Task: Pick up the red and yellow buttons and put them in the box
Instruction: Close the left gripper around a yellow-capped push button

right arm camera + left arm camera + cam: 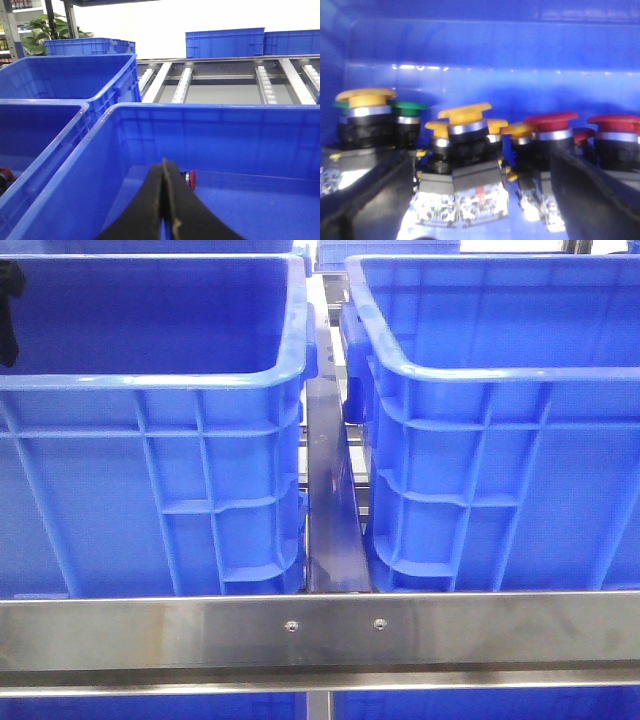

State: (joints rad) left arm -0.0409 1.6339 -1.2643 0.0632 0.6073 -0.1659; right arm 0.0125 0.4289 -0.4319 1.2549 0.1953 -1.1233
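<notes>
Inside the left blue crate [150, 470], seen from the left wrist camera, a cluster of mushroom-head push buttons stands against the blue wall. The left gripper [480, 200] hangs with its two dark fingers [365, 195] spread wide, one at either lower corner of that view, nothing between them touching the pads. Between the fingers sits a yellow button [465, 114] on its black and silver body, with smaller yellow caps just beside it. At about 9 o'clock from it stands another yellow-capped unit [365, 97] with a green button [409, 106] touching its side. At 3 o'clock are two red buttons [551, 120], the farther one [615, 122] partly hidden by the finger.

From the front, two blue crates stand side by side on a steel-railed rack [320, 625], a metal strip between them; the arms themselves barely show.

Over the right blue crate [500, 440], the right gripper [165, 200] hovers with its black fingertips pressed together, empty. Just beyond its tips, at 1 o'clock, a small red button [192, 179] lies on the crate floor near the far wall. More blue crates [225, 42] and roller rails stand behind.
</notes>
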